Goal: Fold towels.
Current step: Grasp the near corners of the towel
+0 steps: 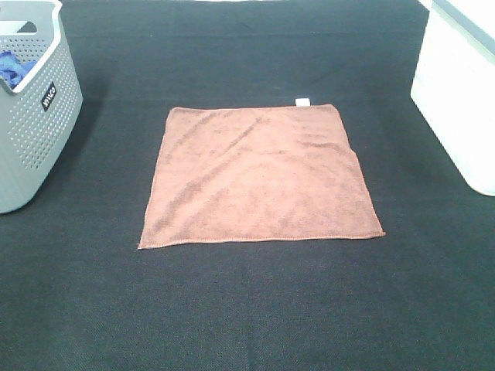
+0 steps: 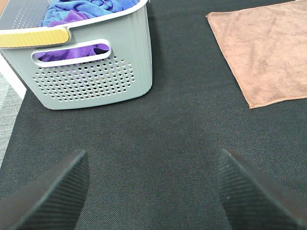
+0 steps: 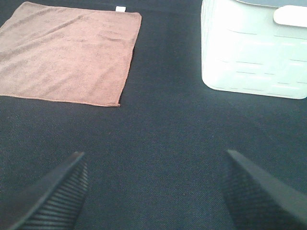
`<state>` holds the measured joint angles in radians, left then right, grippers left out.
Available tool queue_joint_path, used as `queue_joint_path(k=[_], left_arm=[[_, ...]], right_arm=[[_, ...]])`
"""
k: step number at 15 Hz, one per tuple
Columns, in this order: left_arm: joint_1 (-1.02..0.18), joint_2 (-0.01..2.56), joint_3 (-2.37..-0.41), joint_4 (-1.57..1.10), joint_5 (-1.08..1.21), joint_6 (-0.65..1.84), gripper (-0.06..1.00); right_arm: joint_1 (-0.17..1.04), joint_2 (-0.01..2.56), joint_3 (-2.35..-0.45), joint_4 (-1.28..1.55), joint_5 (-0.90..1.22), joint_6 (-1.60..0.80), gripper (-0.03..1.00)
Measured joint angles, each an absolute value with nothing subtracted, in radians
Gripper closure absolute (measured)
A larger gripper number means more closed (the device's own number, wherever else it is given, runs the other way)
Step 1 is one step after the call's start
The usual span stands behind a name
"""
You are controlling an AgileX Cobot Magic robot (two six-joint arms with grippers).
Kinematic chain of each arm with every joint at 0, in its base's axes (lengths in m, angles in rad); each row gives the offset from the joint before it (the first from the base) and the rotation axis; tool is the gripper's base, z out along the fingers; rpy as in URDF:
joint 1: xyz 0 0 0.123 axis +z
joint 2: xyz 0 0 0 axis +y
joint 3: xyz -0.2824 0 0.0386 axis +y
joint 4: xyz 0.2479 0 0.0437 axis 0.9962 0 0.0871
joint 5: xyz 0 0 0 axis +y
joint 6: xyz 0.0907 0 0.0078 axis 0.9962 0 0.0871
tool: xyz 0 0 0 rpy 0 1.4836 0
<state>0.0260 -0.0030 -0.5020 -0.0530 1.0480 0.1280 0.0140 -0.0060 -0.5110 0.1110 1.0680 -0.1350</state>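
A square reddish-brown towel (image 1: 259, 176) lies flat and unfolded in the middle of the black table, with a small white tag (image 1: 302, 101) at its far edge. It also shows in the left wrist view (image 2: 264, 50) and in the right wrist view (image 3: 67, 52). Neither gripper shows in the exterior high view. My left gripper (image 2: 152, 191) is open and empty above the black cloth, well short of the towel's near left corner. My right gripper (image 3: 153, 191) is open and empty, well short of the towel's near right corner.
A grey perforated basket (image 1: 35, 116) stands at the left edge, holding blue and purple cloths (image 2: 86, 9). A white bin (image 1: 460, 93) stands at the right edge and shows in the right wrist view (image 3: 254, 48). Black cloth (image 1: 247, 309) covers the table.
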Motion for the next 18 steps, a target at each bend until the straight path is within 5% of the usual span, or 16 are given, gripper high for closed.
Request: queue_joint_path(k=[18], left_arm=[[0.026, -0.003, -0.502, -0.053, 1.048, 0.128, 0.24]], right_arm=[[0.014, -0.006, -0.511, 0.111, 1.068, -0.135, 0.24]])
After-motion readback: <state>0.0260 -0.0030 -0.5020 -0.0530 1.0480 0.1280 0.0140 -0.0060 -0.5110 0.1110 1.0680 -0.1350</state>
